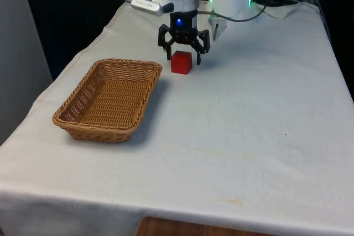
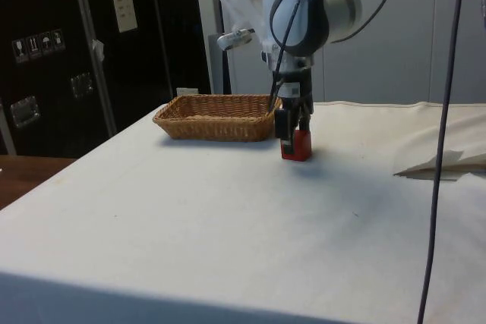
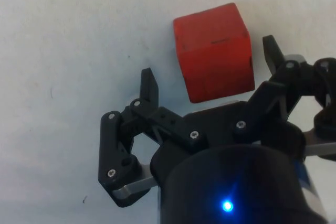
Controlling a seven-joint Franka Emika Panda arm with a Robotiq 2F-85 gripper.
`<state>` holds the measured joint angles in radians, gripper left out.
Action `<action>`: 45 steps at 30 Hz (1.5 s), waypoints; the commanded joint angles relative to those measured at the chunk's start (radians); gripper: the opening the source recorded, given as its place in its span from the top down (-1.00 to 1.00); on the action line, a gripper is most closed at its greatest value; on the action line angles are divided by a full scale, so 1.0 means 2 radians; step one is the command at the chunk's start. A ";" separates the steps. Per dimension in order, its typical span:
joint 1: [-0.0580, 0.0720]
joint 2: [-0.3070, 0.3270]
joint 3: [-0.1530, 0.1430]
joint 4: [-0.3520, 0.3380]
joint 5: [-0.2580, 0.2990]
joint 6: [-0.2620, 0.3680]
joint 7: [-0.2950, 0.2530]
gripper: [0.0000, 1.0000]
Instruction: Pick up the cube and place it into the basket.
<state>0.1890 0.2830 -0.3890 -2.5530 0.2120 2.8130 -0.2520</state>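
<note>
A red cube (image 1: 181,62) rests on the white cloth, just to the front view's right of the wicker basket (image 1: 77,103). My gripper (image 1: 183,56) hangs low over the cube, open, with one finger on either side of it and a gap to each. In the side view the cube (image 2: 297,146) sits under the gripper (image 2: 292,128), with the basket (image 2: 190,124) behind it. The wrist view has the cube (image 3: 214,51) lying between the two fingertips (image 3: 149,83), which are not touching it.
Cables and a folded bit of cloth (image 1: 276,9) lie near the robot's base at the far end. The cloth's folded edge (image 2: 444,163) shows at the side view's right. The table edges drop off on both sides.
</note>
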 commanded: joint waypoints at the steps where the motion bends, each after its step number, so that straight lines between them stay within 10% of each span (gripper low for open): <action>1: -0.006 -0.002 0.009 -0.002 0.012 0.006 -0.008 -1.00; 23: -0.001 0.006 0.002 0.000 0.002 0.008 -0.001 -1.00; 33: -0.001 0.007 0.001 0.000 0.002 0.008 0.000 1.00; 45: 0.000 0.006 0.000 0.001 0.000 0.006 0.000 0.98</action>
<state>0.1890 0.2910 -0.3880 -2.5500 0.2130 2.8250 -0.2520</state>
